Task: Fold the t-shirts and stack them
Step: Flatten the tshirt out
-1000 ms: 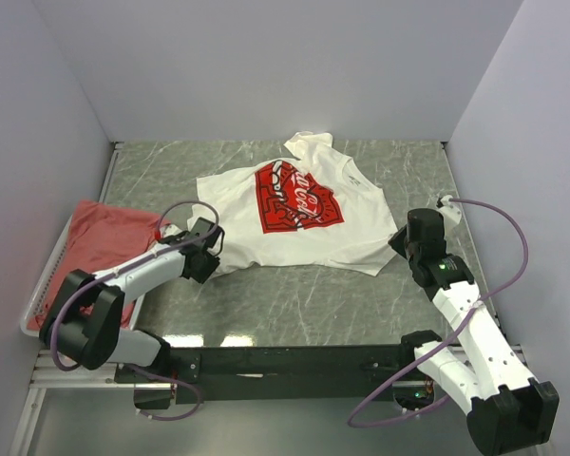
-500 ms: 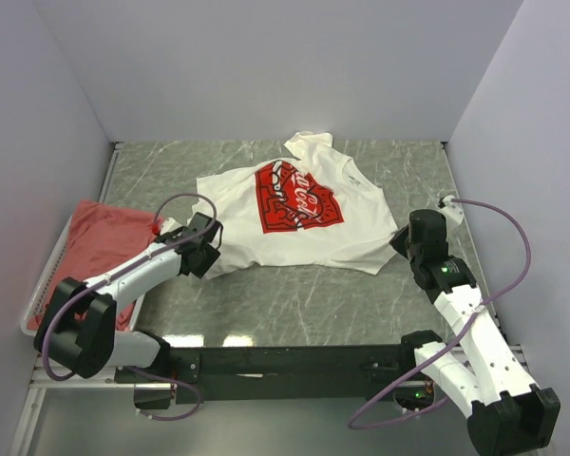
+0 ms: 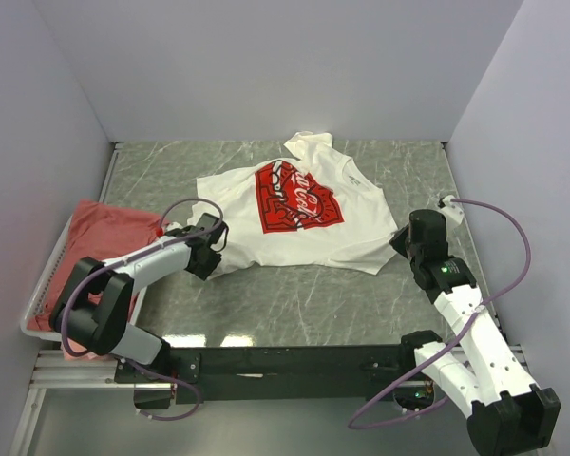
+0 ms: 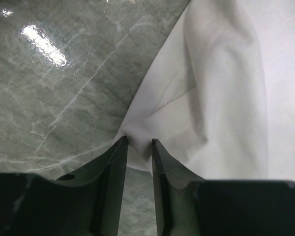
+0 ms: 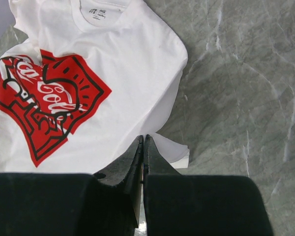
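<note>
Jaws of the left gripper [image 4: 139, 141] stand narrowly parted astride a near corner of the white t-shirt [image 4: 226, 88], with cloth fanning toward 1 o'clock. The right gripper [image 5: 142, 138], jaws pressed together, sits at the other near corner, and the shirt spreads toward 10 o'clock.

My gripper [image 5: 142, 138] had its fingers pressed together, tips over the white t-shirt [image 5: 123, 59] edge, right of its red print [image 5: 44, 103], on the grey marble table [image 5: 236, 73]. Whether they pinched cloth, I couldn't tell.

We reach our left arm [image 3: 152, 258] low, left fingers [image 4: 115, 164] slightly parted; our right arm [image 3: 461, 299] extends, right fingers [image 5: 132, 164] pressed together.
</note>
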`<state>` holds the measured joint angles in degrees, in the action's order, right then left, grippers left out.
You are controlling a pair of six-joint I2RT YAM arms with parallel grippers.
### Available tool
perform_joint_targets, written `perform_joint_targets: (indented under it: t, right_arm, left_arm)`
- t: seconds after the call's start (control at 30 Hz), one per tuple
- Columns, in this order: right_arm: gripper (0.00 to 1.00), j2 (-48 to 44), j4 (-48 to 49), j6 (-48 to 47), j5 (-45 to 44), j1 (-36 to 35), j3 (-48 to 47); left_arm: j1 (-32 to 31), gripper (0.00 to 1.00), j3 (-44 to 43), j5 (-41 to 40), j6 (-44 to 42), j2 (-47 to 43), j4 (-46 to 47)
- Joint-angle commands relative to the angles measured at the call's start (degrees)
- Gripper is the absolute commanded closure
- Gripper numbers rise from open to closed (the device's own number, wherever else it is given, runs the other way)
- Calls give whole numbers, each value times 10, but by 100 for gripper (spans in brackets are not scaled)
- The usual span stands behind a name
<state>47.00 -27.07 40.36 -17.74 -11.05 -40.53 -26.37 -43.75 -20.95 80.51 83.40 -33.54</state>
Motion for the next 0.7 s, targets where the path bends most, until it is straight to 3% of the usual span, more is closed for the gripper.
perform_joint_targets:
  t: [0.0,0.03,0.13,0.33,0.5,0.67]
  right_arm:
    - [97,-8,10,-10,-5,3,-31]
    - [97,-9,9,-11,-8,3,-31]
    - [99,-10,7,-11,-8,3,-41]
    - [100,-12,-29,-19,-18,4,-122]
    - [100,-21,-71,-28,-46,13,-262]
    - [100,-33,-112,-43,-70,17,-407]
  left_arm:
    - [-5,68,-15,3,12,2,6]
    - [-5,71,-13,3,11,0,8]
    - [-5,99,-5,9,3,-9,13]
    - [-5,99,-82,-55,-49,-83,-64]
    - [-5,100,-213,-119,-126,-188,-118]
    - [-5,100,-366,-131,-231,-248,-131]
